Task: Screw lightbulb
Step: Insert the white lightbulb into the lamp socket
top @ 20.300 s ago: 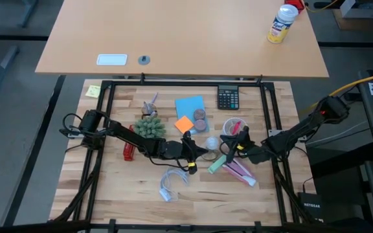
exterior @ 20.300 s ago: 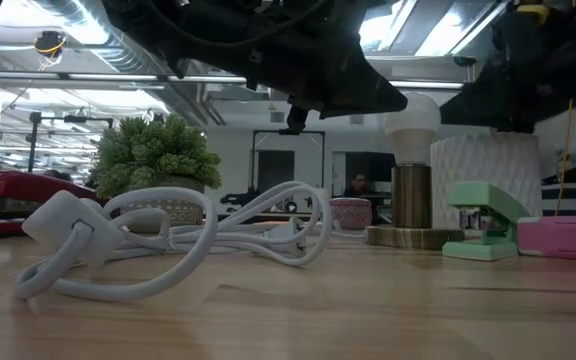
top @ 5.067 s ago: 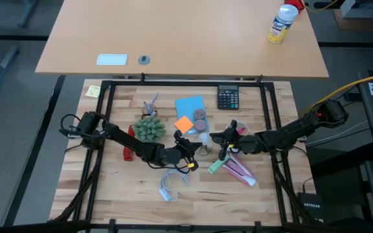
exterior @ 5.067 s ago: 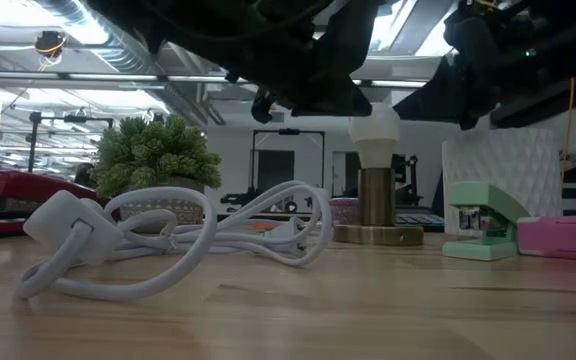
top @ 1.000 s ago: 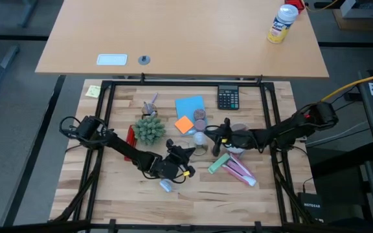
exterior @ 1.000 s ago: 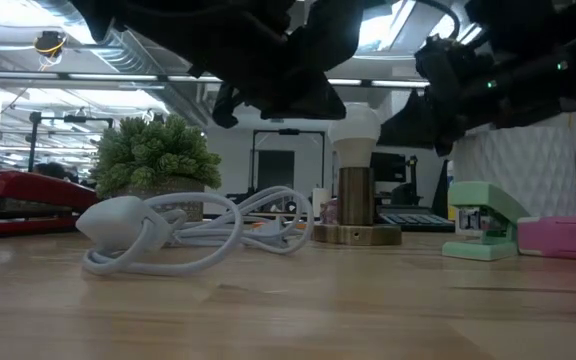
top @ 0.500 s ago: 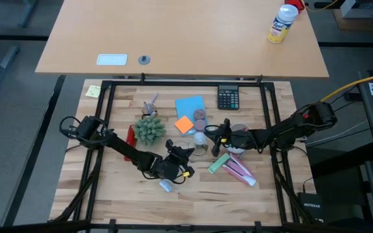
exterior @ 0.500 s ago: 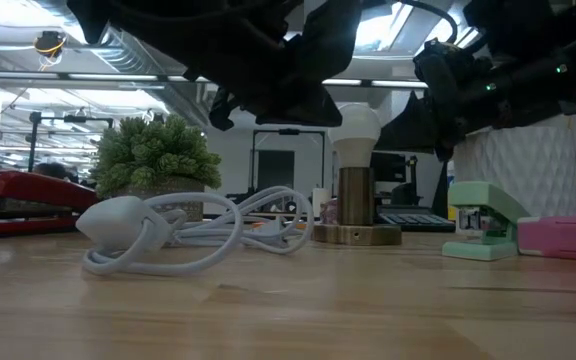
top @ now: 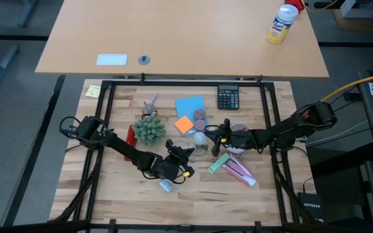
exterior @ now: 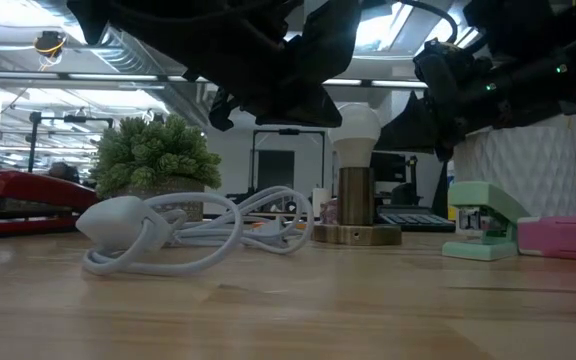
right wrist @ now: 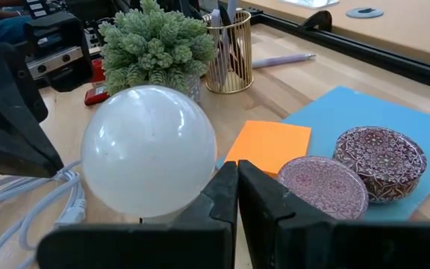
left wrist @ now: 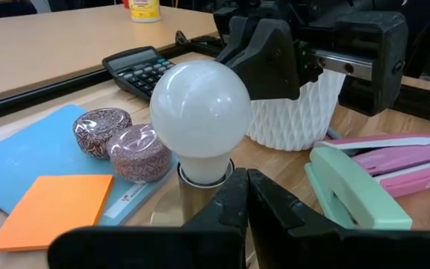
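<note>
Lightbulb (left wrist: 200, 112) stands upright, frosted white globe uppermost.

Two dark jointed arms — yellow tags near wrists, black cables, matte black fingers.

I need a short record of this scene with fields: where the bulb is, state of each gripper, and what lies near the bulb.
bulb: the lightbulb stands upright in a brass-coloured holder on the table
left gripper: left gripper shut, empty, close in front of the holder
right gripper: right gripper shut, empty, beside the lightbulb
near the bulb: orange sticky pad, two patterned round tins, green stapler, white cord
</note>
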Robot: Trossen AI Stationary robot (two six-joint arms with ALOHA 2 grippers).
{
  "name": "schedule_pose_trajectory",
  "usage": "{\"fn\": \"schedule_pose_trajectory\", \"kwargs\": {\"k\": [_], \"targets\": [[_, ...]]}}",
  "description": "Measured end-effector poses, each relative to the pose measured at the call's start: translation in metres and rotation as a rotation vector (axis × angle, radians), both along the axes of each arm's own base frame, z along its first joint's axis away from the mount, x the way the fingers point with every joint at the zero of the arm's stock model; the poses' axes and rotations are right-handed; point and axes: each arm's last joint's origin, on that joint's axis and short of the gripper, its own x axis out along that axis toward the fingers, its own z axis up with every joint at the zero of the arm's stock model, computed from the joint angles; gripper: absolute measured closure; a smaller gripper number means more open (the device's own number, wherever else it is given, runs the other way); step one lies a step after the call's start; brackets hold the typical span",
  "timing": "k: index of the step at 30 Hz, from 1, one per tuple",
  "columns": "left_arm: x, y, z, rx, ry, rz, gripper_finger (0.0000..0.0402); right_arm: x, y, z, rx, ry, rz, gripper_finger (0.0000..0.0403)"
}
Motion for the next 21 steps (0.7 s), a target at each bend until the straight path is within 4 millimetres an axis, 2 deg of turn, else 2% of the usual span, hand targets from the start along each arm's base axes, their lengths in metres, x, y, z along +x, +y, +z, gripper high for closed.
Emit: {"fn": "schedule_pose_trajectory", "kwargs": {"k": [14, 21], "targets": [[0.000, 0.001, -0.001, 0.002, 0.005, 0.004, 0.0400, 0.000, 0.000, 0.001, 0.002, -0.013, 0.001, 0.0386], [0.005, 0.016, -0.002, 0.000, 0.026, 0.025, 0.0400, 0.002, 0.002, 0.003, 0.025, -0.032, 0.062, 0.0386]]}}
